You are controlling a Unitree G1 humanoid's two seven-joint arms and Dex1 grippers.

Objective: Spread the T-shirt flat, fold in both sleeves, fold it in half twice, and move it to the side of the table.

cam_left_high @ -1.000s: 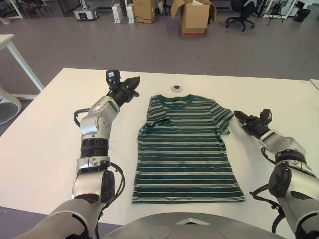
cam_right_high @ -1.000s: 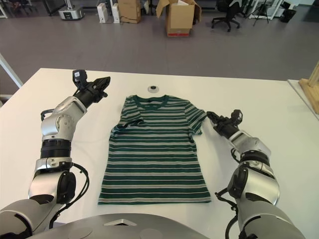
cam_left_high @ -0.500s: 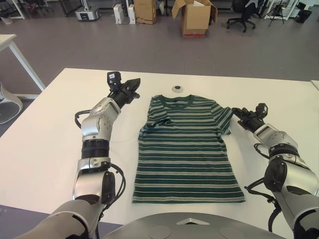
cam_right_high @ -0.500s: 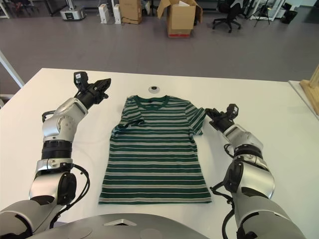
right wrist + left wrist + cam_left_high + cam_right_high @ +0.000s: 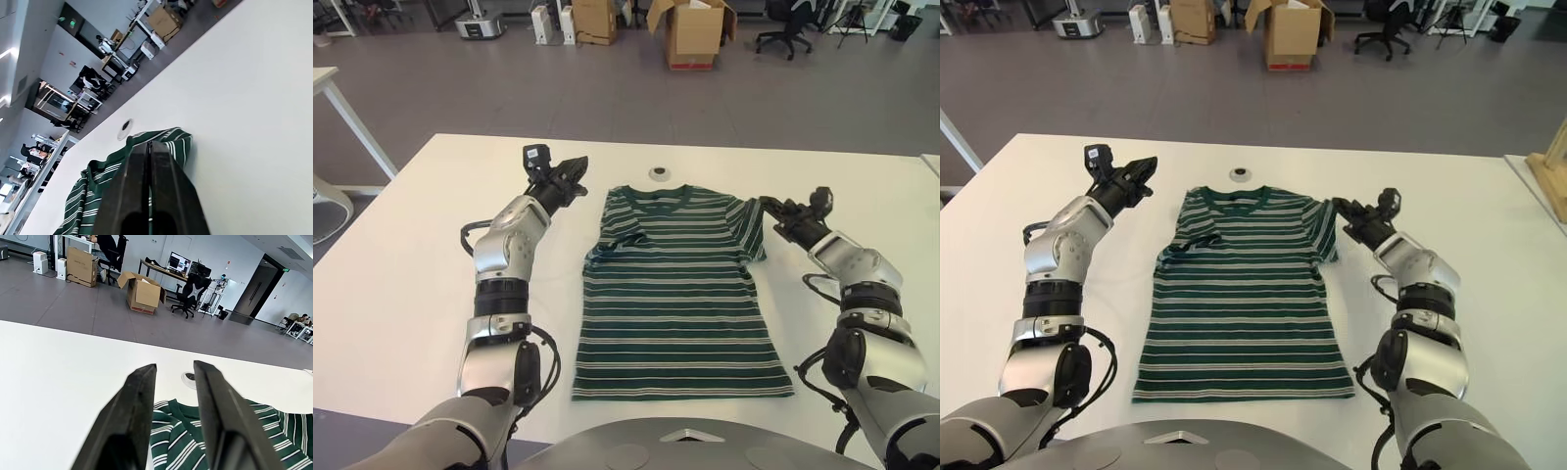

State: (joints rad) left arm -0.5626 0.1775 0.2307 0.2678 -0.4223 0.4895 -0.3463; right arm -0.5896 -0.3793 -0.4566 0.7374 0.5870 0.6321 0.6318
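1. My green, white-striped T-shirt (image 5: 680, 294) lies flat mid-tabletop (image 5: 411, 294), collar toward the far edge, hem toward the near edge.
2. Its left sleeve (image 5: 615, 241) is rumpled inward over the chest; its right sleeve (image 5: 749, 227) is lifted at the edge by my right gripper.

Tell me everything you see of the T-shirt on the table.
The T-shirt is dark green soft knit with thin pale stripes and a plain green collar. It lies flat on the white table, collar away from the robot, hem nearest. Its left sleeve lies folded in on the chest, rumpled; its right sleeve is being lifted off the table. The right end effector, shut, grips that sleeve's edge.
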